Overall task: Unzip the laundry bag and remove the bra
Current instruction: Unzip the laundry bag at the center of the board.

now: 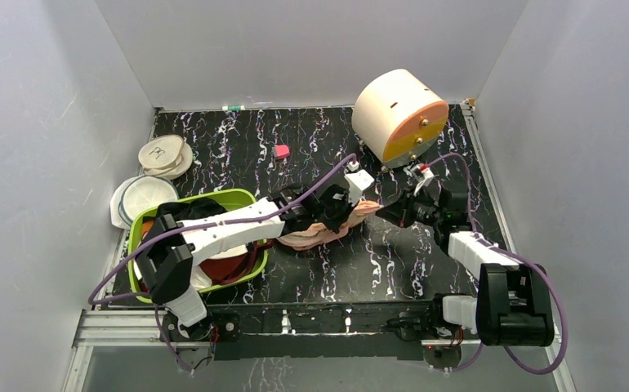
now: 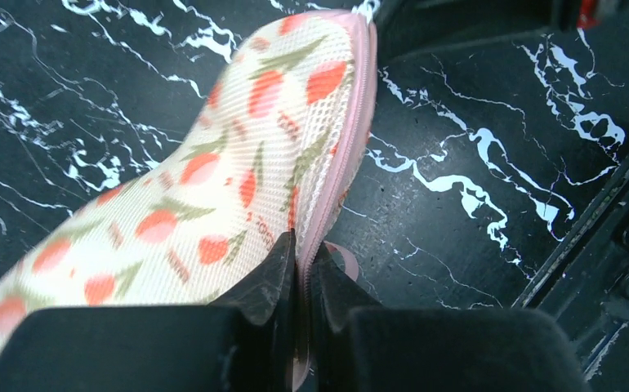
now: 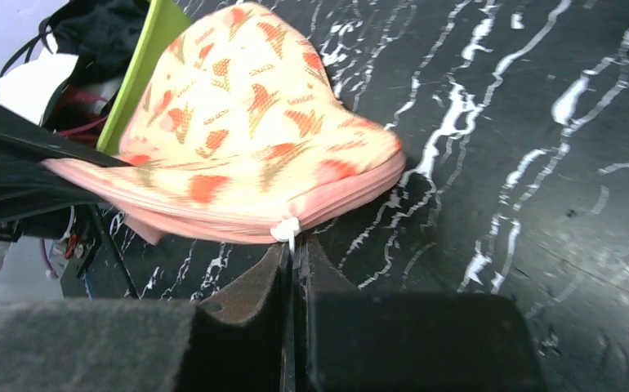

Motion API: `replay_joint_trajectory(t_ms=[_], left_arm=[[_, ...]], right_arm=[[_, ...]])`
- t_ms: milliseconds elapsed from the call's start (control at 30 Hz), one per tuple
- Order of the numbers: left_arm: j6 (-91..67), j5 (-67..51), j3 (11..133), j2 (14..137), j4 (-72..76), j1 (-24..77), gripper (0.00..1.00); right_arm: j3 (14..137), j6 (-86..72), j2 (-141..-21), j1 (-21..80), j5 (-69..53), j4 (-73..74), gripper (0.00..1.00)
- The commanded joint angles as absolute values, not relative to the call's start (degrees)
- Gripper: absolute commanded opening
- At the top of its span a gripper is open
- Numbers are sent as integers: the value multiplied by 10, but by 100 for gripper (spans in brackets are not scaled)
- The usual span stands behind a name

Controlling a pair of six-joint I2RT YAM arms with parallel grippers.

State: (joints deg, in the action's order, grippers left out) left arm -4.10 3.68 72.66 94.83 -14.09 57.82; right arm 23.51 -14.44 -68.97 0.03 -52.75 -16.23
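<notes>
The peach laundry bag (image 1: 327,229) is held up over the black marbled table between the two arms, zipped. In the left wrist view the bag (image 2: 213,171) fills the left half and my left gripper (image 2: 303,257) is shut on its pink zipper edge (image 2: 340,163). In the right wrist view the bag (image 3: 246,139) is lifted off the table at its near rim. My right gripper (image 3: 293,249) is shut on the white zipper pull (image 3: 287,231) at the pink seam. The right gripper (image 1: 385,212) sits at the bag's right end, the left gripper (image 1: 340,214) over its middle. The bra is hidden.
A lime-green basin (image 1: 242,200) with dark red and black garments stands under the left arm, also seen in the right wrist view (image 3: 144,69). A round cream drum (image 1: 397,114) stands at the back right. White lidded containers (image 1: 144,196) sit far left. A small pink block (image 1: 281,151) lies behind.
</notes>
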Motion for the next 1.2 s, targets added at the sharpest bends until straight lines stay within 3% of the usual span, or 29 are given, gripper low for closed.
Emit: replay_joint_trajectory(t_ms=[0,300,367,600,767,833,1167], left_arm=[[-8,73,717,904,-122,574,0],[-7,118,735,958,-127,574,3],[-12,97,719,945,-132,574,19],[-31,-11,717,888,-166,574,47],[-67,-43,730,909,-151,574,67],[-73,-38,734,927,-147,574,67],[-47,-5,749,943,-179,574,30]], right_arm=[[265,-123,-689,-45,-536,-156,0],[236,-144,-613,-37,-562,-164,0],[224,-155,-603,-15,-567,-176,0],[205,-170,-596,101,-546,-219,0],[187,-174,-602,128,-545,-235,0],[191,-170,-599,130,-541,-228,0],[192,-168,-596,131,-531,-227,0]])
